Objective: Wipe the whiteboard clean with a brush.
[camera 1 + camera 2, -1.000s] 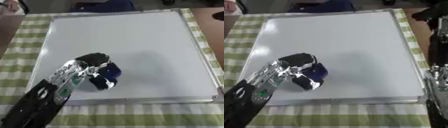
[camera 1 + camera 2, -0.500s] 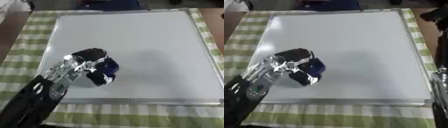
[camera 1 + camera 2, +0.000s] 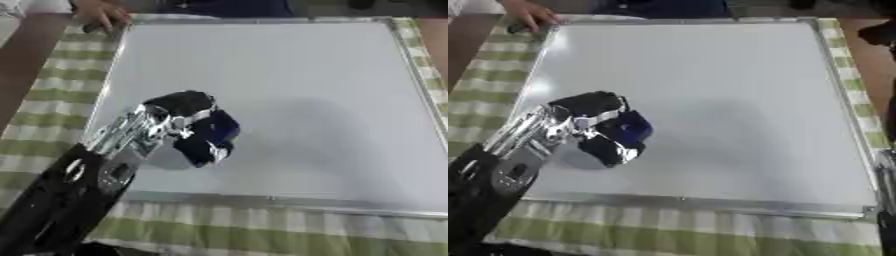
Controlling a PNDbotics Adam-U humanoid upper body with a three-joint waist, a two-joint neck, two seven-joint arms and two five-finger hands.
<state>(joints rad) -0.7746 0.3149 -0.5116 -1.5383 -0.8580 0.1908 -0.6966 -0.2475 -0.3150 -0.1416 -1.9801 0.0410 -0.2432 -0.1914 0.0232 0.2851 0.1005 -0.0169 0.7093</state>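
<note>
A whiteboard (image 3: 289, 85) with a silver frame is laid flat on a surface covered by a green-and-white checked cloth (image 3: 262, 235), and it fills most of both views. Its white face appears plain, with only soft shadows across it.

The left hand (image 3: 179, 120) is brought in from the lower left corner on a black and silver arm and is set over the near left part of the board. Its fingers are curled downwards round a dark blue brush (image 3: 210, 137), which is held beneath and just to the right of the palm. The brush is seen as a dark blue block pressed against, or lying just over, the board face; whether it actually touches cannot be told for certain. The brush is placed well inside the frame, nearer the left edge than the right, and closer to the near edge than to the far one. A grey shadow is cast on the board just beside and below the hand.

The right hand is not made out; only dark parts of the right arm (image 3: 883, 165) are shown along the right edge of the right eye view.

At the far left corner of the board, a person's bare hand (image 3: 103, 12) is rested at the frame.
</note>
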